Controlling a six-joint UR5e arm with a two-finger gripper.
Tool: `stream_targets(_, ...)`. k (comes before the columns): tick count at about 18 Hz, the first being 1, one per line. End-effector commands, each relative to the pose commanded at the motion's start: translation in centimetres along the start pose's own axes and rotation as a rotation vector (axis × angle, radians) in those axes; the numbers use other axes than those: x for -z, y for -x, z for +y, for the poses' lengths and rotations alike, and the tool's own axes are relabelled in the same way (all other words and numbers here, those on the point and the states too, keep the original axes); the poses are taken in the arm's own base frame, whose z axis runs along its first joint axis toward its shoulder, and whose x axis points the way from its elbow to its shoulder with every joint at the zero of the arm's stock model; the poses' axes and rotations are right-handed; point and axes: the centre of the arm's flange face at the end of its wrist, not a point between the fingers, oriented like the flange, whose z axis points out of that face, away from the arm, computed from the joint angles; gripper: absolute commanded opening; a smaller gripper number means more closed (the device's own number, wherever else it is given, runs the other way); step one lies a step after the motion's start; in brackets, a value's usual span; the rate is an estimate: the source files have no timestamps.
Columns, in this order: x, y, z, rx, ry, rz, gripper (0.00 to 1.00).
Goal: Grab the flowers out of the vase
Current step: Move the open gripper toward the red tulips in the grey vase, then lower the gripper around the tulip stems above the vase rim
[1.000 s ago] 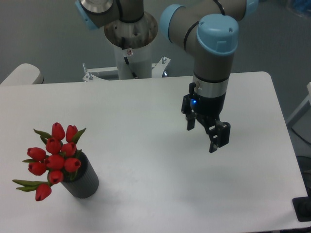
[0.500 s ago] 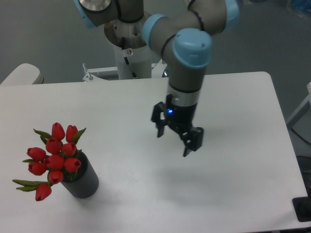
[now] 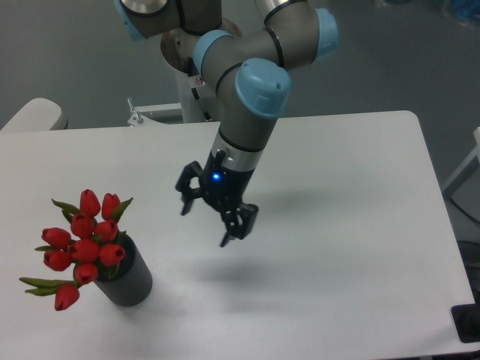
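Note:
The flowers [image 3: 81, 244], red tulip buds with green leaves, stand in the vase [image 3: 130, 283], a short dark ribbed cylinder at the table's front left. My gripper [image 3: 205, 222] hangs above the middle of the table, well to the right of the flowers and a little higher in the picture. Its two black fingers are spread apart with nothing between them.
The white table [image 3: 352, 247] ends in a rounded corner at the back right. The arm's base column [image 3: 201, 71] stands behind the table's far edge. A dark object [image 3: 466, 324] sits at the front right corner.
The arm has swung left across the table, carrying the open gripper from the right of centre toward the flowers. The flowers and vase have not moved.

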Motion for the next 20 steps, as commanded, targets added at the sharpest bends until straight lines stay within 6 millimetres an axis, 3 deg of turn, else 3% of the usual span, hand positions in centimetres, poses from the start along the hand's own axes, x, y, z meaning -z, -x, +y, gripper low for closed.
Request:
stream_targets(8,-1.4,-2.1,-1.4,-0.029,-0.251,0.125,1.0)
stream_targets(20,-4.4,-1.8,-2.3,-0.087,-0.251,0.139,1.0)
